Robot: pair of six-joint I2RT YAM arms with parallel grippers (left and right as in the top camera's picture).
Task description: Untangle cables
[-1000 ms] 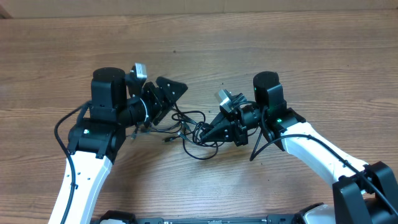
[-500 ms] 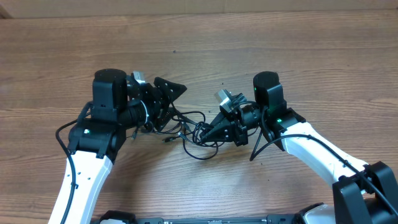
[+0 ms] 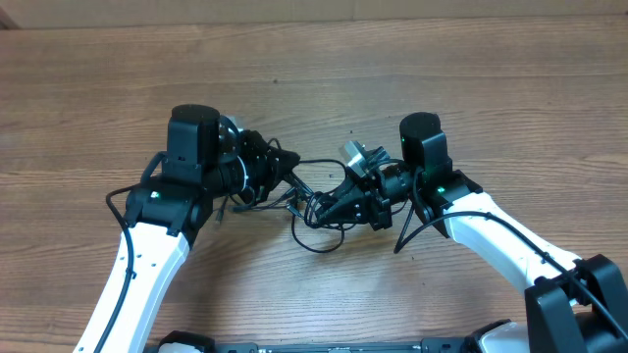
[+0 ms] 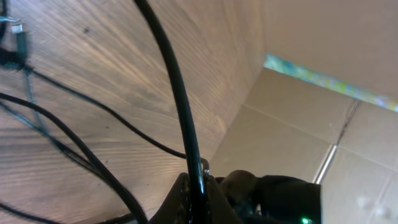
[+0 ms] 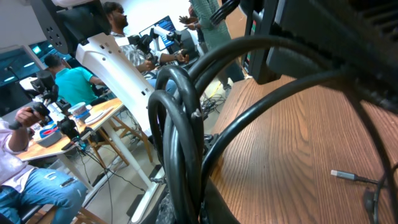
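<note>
We see thin black cables point(image 4: 178, 93) looped in a loose tangle above the table point(image 3: 442, 88); our left gripper point(image 4: 194, 190) and right gripper point(image 3: 321, 207) each pinch a strand.

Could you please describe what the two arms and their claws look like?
The left arm and right arm have glossy white lower links and black cylindrical joint housings, each with a small green light. Thick black cables loop alongside. The left claw and right claw are black and tapered.
</note>
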